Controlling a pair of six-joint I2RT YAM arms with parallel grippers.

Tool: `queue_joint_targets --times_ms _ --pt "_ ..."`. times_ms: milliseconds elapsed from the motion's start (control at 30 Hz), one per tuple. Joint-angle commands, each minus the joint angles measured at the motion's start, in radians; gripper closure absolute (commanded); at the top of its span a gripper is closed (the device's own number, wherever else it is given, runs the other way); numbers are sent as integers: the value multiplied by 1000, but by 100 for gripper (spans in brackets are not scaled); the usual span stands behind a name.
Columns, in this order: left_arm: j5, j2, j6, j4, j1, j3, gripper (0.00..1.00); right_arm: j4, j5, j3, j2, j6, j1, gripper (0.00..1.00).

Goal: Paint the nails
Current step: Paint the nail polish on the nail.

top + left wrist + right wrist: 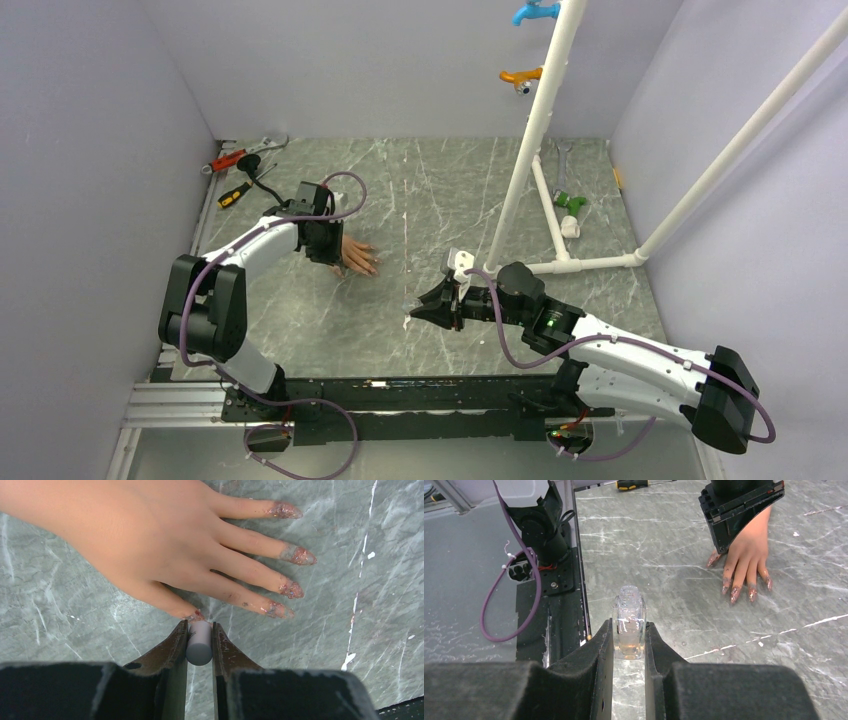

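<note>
Only wrist views | left hand [199, 626] pinches cap [199, 649] near nails [298, 556] | right hand [629, 625] pinches bottle [629, 607]

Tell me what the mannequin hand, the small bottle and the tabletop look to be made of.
Mannequin hand: seems matte rubber or silicone, flesh-coloured, no glare; nails smeared with glittery polish.
Small bottle: clear glass or hard plastic, glossy, see-through with highlights.
Tabletop: looks like grey-green marble or a marble-print sheet, white veins, low sheen.
</note>
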Motion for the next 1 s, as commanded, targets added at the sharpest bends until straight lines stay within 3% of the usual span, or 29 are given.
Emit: queue_joint_targets --times_ms 0,967 --pt "37 -13 -16 5 3 22 100 57 -7 36 -14 8 -3 100" --pt "44 -49 -10 -15 -31 -36 100 38 -12 47 -42 20 -2 100"
